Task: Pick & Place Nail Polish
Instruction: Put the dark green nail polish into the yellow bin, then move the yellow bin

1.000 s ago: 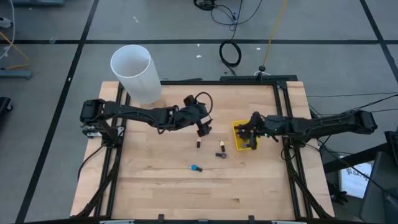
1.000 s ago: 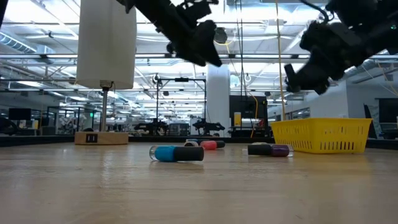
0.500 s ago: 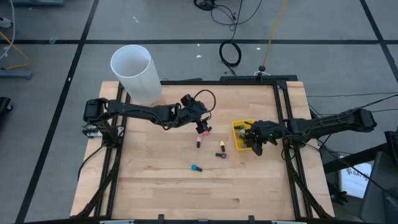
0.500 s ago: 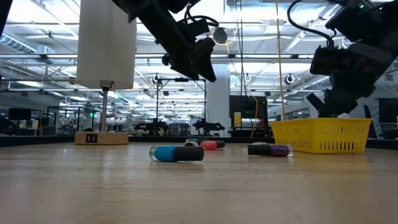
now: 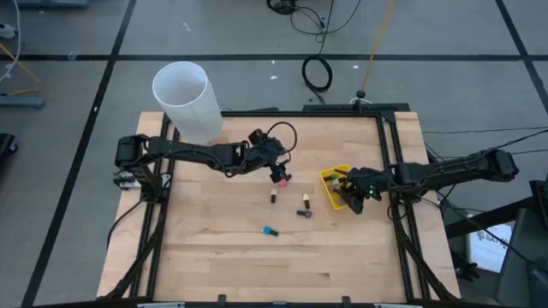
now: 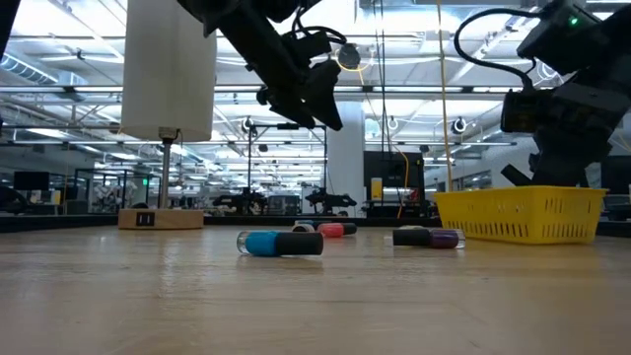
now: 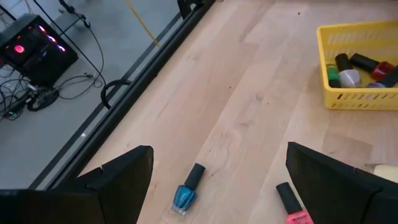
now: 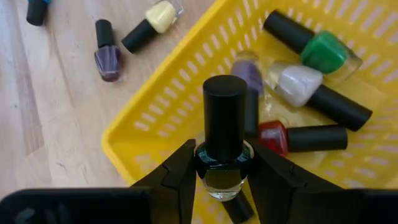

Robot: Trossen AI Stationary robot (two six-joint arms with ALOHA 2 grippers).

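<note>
My right gripper (image 8: 222, 180) is shut on a dark green nail polish bottle (image 8: 222, 163) over the yellow bin (image 5: 336, 190) at the table's right. In the bin lie green (image 8: 323, 51), pale grey (image 8: 297, 84), purple (image 8: 247, 73) and red (image 8: 273, 137) bottles. On the wood lie teal (image 5: 270, 231), purple (image 5: 303, 213), yellow (image 5: 304, 202) and pink bottles, each on its side. My left gripper (image 5: 278, 175) hangs open and empty above the table's middle, with the teal bottle (image 7: 186, 191) and a pink one (image 7: 291, 206) below it. My right gripper pinches the bottle's round glass body (image 8: 222, 177) between its two fingers, one on each side. The black cap (image 8: 224, 112) points back toward the wrist camera. The fingers come from the table's right, slanting down. The bottle is held over the bin's inside.
A big white cylinder (image 5: 184, 98) stands at the table's far left corner. A black frame rail (image 5: 390, 171) runs along the right edge beside the bin. Bare wood (image 5: 257, 274) lies toward the near edge.
My right gripper has gone down with the bottle toward the bin and a little toward the near edge, and its fingers now stand behind the bin's wall in the low view. My left gripper has drawn back slightly toward the far left.
</note>
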